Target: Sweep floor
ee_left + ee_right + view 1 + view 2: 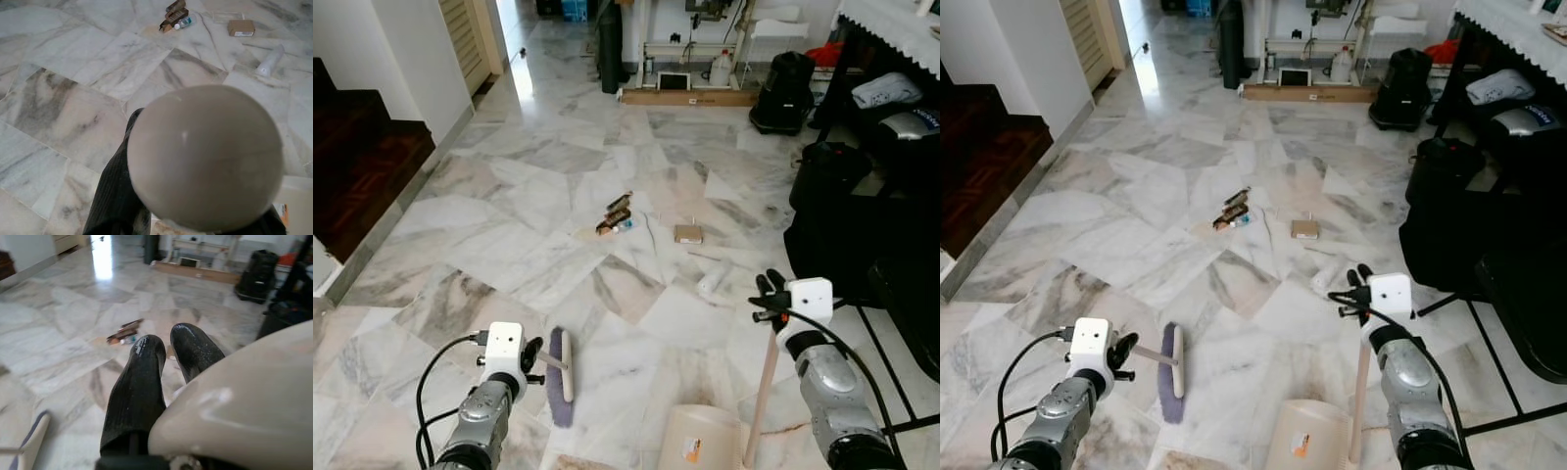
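The broom [560, 376] was held shut in the left gripper [530, 354] and the dustpan [705, 439] handle in the right gripper [767, 286], ready for litter [617, 215] at twelve o'clock.

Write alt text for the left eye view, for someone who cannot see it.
The left gripper holds a small broom against the marble floor, while the right gripper grips the upright handle of a beige dustpan. Ahead lie scattered litter: brown wrappers, a small cardboard box and a white tube.
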Robot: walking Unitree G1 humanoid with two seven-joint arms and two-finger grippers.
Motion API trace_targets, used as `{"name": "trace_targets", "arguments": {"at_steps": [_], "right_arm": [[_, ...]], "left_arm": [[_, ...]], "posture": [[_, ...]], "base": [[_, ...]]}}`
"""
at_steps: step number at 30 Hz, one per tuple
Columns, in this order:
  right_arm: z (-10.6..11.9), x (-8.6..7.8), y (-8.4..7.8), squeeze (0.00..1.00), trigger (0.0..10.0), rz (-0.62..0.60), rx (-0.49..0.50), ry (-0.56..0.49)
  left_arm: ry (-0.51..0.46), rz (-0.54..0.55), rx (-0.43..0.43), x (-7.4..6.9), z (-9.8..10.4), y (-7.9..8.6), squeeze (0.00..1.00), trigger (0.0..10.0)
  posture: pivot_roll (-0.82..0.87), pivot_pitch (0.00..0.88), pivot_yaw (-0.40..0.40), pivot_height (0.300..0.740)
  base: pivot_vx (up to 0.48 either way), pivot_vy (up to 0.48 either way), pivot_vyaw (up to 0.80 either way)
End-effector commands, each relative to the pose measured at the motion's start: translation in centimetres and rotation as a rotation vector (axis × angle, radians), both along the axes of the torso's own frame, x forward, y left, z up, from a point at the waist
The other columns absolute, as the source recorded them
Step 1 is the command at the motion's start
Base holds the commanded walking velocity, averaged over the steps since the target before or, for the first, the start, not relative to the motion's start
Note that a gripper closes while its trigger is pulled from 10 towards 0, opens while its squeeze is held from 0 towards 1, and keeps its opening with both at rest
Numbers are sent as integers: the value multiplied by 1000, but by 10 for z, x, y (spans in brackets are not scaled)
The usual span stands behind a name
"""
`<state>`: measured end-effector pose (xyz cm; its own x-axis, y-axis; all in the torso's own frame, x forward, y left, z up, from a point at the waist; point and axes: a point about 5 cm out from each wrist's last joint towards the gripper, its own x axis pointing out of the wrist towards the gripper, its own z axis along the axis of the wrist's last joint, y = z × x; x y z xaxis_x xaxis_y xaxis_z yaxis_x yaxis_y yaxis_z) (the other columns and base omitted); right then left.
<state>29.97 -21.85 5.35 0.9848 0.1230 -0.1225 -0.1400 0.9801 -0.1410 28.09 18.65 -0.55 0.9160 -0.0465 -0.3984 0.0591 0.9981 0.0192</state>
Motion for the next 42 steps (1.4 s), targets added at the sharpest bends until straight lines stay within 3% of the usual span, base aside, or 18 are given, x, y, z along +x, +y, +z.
{"name": "trace_targets", "arguments": {"at_steps": [1,9,10,11,18,19,20,29,42], "right_arm": [[-5,-3,4,0,10000,25,-18,16],[-13,-7,7,0,10000,39,-18,32],[-13,-7,7,59,10000,35,-14,34],[-14,-8,7,616,10000,32,-15,33],[-15,-9,7,588,10000,29,-20,35],[-15,-8,7,110,10000,25,-24,35],[-16,-8,6,0,10000,22,-27,37],[-24,-8,-8,0,10000,-105,-104,134],[-24,-7,-9,0,10000,-126,-135,142]], "left_arm": [[118,-31,-36,-18,-20,-7,0,10000],[117,-29,-33,-18,-20,-5,0,10000],[117,-28,-32,-18,-20,-4,0,10000],[116,-28,-33,-18,-20,-4,0,10000],[120,-31,-33,-18,-20,-4,0,10000],[120,-30,-33,-18,-20,-4,0,10000],[121,-30,-34,-18,-20,-4,0,10000],[128,-35,-39,-19,-21,-4,0,10000],[140,-48,-49,-19,-22,-7,0,10000]], "posture": [[-164,0,35,740],[-152,0,39,740],[-152,0,40,740],[-151,0,40,740],[-154,0,43,740],[-153,0,42,740],[-154,0,44,740],[-156,0,45,740],[-160,0,43,740]], "base": [[0,0,0],[0,0,0],[0,0,0],[0,0,0],[0,0,0],[0,0,0],[0,0,0],[0,0,0],[0,0,0]]}}
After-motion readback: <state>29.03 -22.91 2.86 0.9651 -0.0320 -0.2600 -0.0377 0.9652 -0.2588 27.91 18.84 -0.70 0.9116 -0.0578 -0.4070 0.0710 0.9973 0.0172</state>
